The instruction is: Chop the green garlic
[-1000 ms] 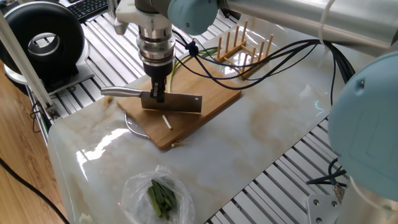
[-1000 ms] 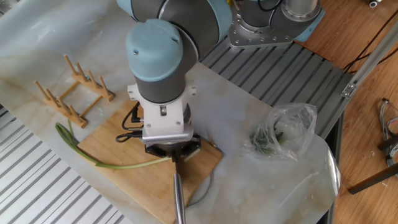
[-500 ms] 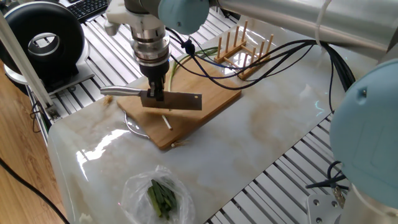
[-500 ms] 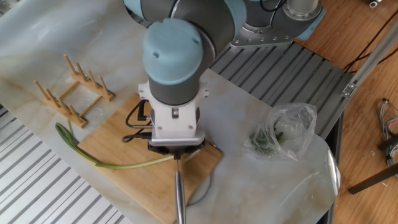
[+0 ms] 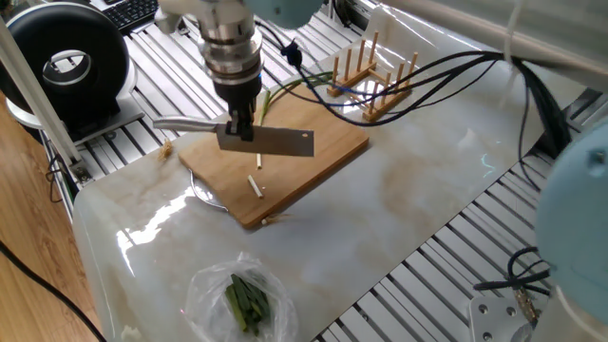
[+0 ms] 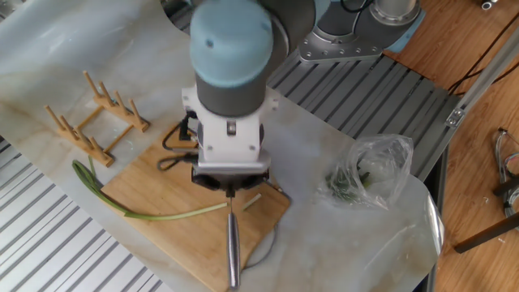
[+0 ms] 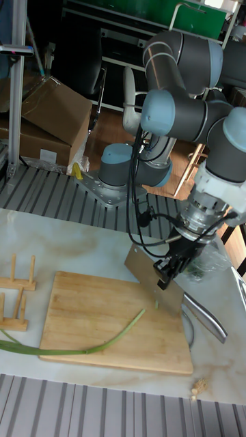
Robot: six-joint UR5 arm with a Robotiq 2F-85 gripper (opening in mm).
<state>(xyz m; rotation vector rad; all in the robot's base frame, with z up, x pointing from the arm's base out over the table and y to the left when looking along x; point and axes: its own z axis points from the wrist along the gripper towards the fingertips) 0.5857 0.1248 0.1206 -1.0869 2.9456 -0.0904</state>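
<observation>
Knife point(image 5: 271, 142) lifted off board point(image 5: 328, 157) since 1 s ago; gripper point(image 5: 244, 133) clenched on it. Garlic point(image 6: 174, 216) lies along board's rack-side edge, cut end under blade, long axis crossing blade. Two cut sticks point(image 5: 255, 185) on board.

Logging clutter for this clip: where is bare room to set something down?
Bare marble table lies between the cutting board, the wooden rack and the bagged greens. Crowded: the board's near end, under the pincer holding the knife, with cut garlic pieces.
</observation>
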